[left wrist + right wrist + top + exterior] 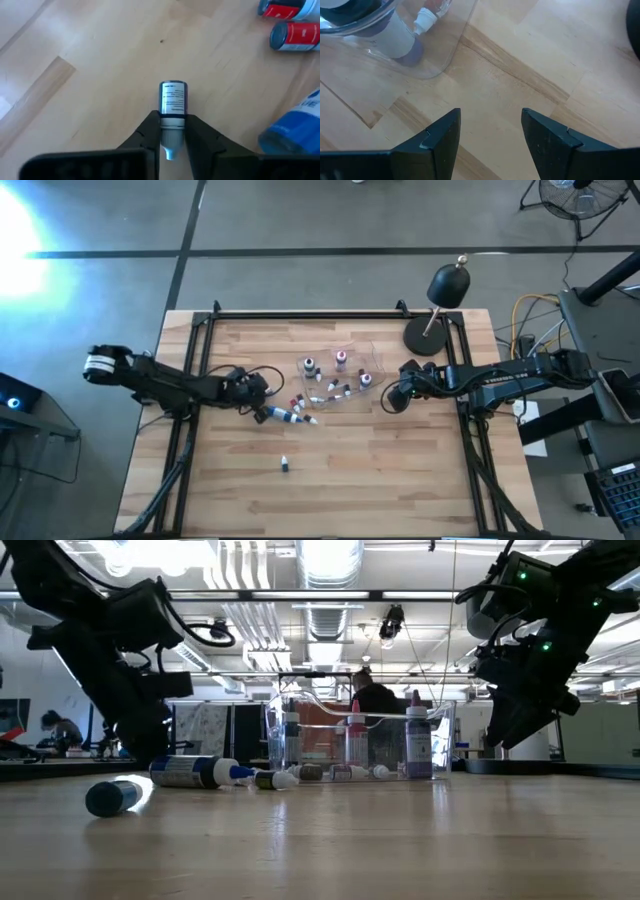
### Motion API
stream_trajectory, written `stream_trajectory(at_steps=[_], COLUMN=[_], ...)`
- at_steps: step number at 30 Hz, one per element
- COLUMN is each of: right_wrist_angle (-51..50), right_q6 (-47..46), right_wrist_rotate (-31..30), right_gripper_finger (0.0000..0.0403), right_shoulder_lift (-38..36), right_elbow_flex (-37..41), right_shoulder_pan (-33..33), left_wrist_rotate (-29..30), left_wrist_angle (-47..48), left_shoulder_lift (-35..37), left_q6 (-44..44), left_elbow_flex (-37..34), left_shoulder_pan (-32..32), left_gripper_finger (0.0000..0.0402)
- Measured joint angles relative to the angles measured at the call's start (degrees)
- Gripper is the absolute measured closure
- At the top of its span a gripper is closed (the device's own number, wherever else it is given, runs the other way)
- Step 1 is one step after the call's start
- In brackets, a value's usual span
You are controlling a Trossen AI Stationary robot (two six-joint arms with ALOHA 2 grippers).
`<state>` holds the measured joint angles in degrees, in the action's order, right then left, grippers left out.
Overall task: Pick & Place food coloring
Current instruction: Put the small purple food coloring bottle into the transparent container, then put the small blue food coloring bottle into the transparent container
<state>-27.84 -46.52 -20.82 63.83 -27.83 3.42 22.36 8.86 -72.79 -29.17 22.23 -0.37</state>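
Note:
Small food coloring bottles stand and lie in and around a clear plastic tray (335,375) at mid table. Three upright ones (355,738) (418,742) show in the low view. Others lie on their sides by the tray's left corner (292,416), and one lies alone nearer the near edge (285,465). My left gripper (264,412) is just left of that group and is shut on a white-labelled bottle (173,97). My right gripper (392,400) hovers open over bare wood at the tray's right corner (427,60). My left gripper pinches the small bottle between its two fingers at the neck end (172,121), just behind the labelled body. The pale blue cap (170,150) points back between the fingers, and the body sticks out past the fingertips, in line with them. Whether the bottle rests on the table, I cannot tell.
A black dome-headed lamp (440,305) stands on its round base at the far right corner. A larger blue bottle (295,131) and two red-labelled ones (295,36) lie close to the left gripper. Bare wood lies toward the near edge (380,480).

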Motion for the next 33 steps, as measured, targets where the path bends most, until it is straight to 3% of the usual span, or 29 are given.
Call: stream_trajectory(at_steps=[6, 11, 13, 15, 20, 25, 33], right_wrist_angle=[-0.02, -0.04, -0.04, -0.04, -0.02, -0.09, -0.24], right_q6=[0.00, 0.00, 0.00, 0.03, 0.18, 0.22, 0.00], right_wrist_rotate=[0.06, 0.06, 0.06, 0.05, -0.11, -0.11, 0.30], right_gripper_finger=[0.0200, 0.0200, 0.0200, 0.0200, 0.0200, 0.0200, 0.0200], right_shoulder_lift=[0.00, 0.00, 0.00, 0.00, 0.00, 0.00, 0.00], right_elbow_flex=[0.00, 0.00, 0.00, 0.00, 0.00, 0.00, 0.00], right_shoulder_pan=[-0.02, 0.00, -0.02, -0.02, -0.01, -0.02, -0.02], left_wrist_rotate=[-1.28, 8.84, 10.33, 8.51, -3.17, -3.76, -1.40], left_wrist_angle=[2.14, 7.90, 7.33, 5.68, 0.43, 2.64, 22.35], left_shoulder_lift=[-0.65, 0.61, 0.61, 0.51, -4.67, -12.04, -16.81], left_q6=[-0.17, 4.63, 7.70, 10.15, 12.81, 16.24, 20.74], left_elbow_flex=[4.74, 17.17, 22.84, 27.74, 35.31, 40.89, 53.10], left_shoulder_pan=[0.56, 0.91, 1.21, 2.08, 6.55, 7.50, 5.40], left_gripper_finger=[0.0382, 0.0381, 0.0381, 0.0381, 0.0376, 0.0325, 0.0239])
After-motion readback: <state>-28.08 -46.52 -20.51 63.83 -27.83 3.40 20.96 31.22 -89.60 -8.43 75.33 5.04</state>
